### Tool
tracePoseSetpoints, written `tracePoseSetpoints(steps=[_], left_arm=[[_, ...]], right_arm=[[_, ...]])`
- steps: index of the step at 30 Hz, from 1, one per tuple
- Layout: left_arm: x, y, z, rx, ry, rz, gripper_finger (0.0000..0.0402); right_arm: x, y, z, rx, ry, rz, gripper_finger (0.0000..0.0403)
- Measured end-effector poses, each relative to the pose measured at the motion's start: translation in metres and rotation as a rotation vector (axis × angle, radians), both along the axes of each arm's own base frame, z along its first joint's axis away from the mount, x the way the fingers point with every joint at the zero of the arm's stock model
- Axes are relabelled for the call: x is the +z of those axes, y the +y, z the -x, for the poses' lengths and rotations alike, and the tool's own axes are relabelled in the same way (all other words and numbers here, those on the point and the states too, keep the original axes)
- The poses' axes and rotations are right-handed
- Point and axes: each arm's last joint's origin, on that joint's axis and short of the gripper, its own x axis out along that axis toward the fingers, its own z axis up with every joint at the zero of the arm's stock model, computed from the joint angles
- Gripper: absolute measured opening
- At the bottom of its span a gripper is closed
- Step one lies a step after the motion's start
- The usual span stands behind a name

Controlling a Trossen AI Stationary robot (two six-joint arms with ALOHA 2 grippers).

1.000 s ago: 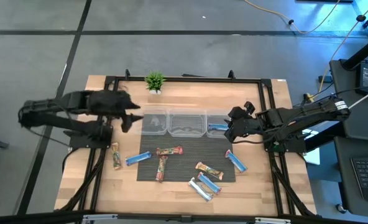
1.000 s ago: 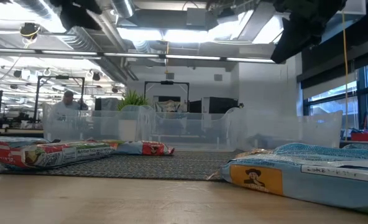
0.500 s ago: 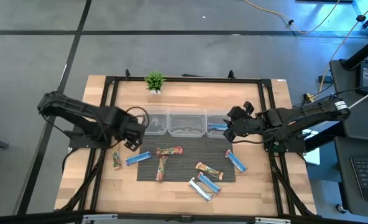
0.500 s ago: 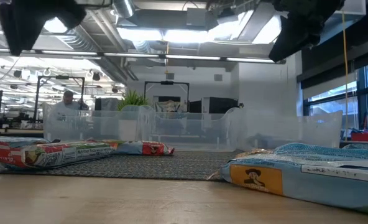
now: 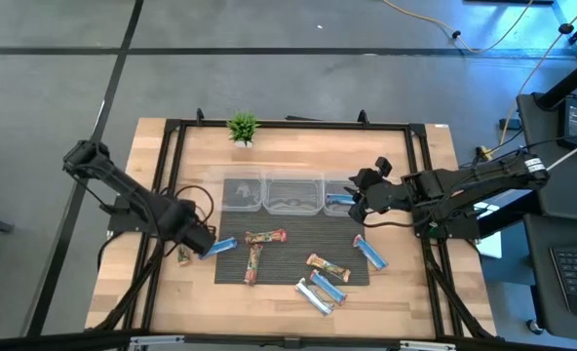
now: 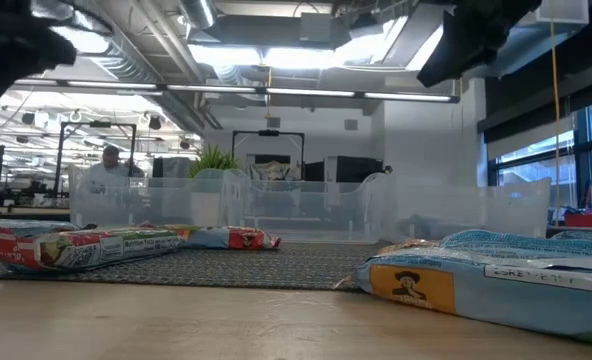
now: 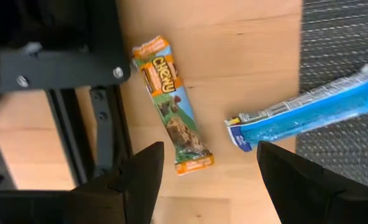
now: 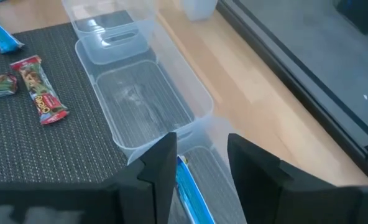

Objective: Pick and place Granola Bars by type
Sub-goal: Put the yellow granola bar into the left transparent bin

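My left gripper [image 5: 199, 241] is open, above the table's left part. In the left wrist view [image 7: 212, 180] its fingers stand to either side of an orange-green bar's near end, close to a blue bar [image 7: 308, 112], touching neither. Both bars lie flat; the blue one rests partly on the dark mat [image 5: 293, 255]. My right gripper [image 5: 359, 192] is open above the right clear bin [image 5: 340, 195], where a blue bar [image 8: 187, 180] lies. Red-brown bars [image 5: 265, 237], blue bars [image 5: 370, 253] and a silvery bar [image 5: 315, 297] lie on or near the mat.
Three clear bins [image 5: 293, 193] stand in a row on the mat's far part; the middle one [image 8: 147, 99] and the left one [image 8: 109, 25] hold no bars. A small green plant [image 5: 242, 127] stands at the far edge. A black frame [image 5: 167, 136] rims the table.
My left gripper has gone from beside the left bin toward the table's near edge and down, ending over the orange-green and blue bars at the mat's left end. My right gripper has stayed over the right bin. No bar has moved.
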Motion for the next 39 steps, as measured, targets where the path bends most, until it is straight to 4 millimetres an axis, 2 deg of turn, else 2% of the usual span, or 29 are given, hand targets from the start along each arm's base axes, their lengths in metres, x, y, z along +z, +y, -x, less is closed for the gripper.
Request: tracePoseSetpoints(steps=[9, 14, 18, 23, 29, 39], left_arm=[[-0.043, -0.009, 0.015, 0.143, -0.010, -0.019, 0.0251], [-0.064, -0.010, 0.020, 0.149, -0.036, 0.002, 0.0251], [-0.076, -0.007, 0.024, 0.151, 0.014, -0.010, 0.0251], [-0.086, -0.007, 0.028, 0.160, 0.109, 0.007, 0.0251], [-0.095, -0.009, 0.025, 0.141, 0.092, -0.011, 0.0245], [-0.096, -0.010, 0.021, 0.132, 0.033, -0.015, 0.0170]], right_arm=[[0.000, 0.000, 0.000, -0.001, -0.006, -0.003, 0.0147], [0.000, 0.000, 0.000, 0.000, -0.007, -0.004, 0.0147], [0.001, 0.000, -0.001, 0.001, -0.017, -0.007, 0.0147], [0.001, 0.000, -0.001, 0.000, -0.022, -0.009, 0.0147], [0.001, 0.000, -0.001, 0.000, -0.022, -0.009, 0.0147], [0.001, 0.000, -0.001, 0.001, -0.021, -0.008, 0.0147]])
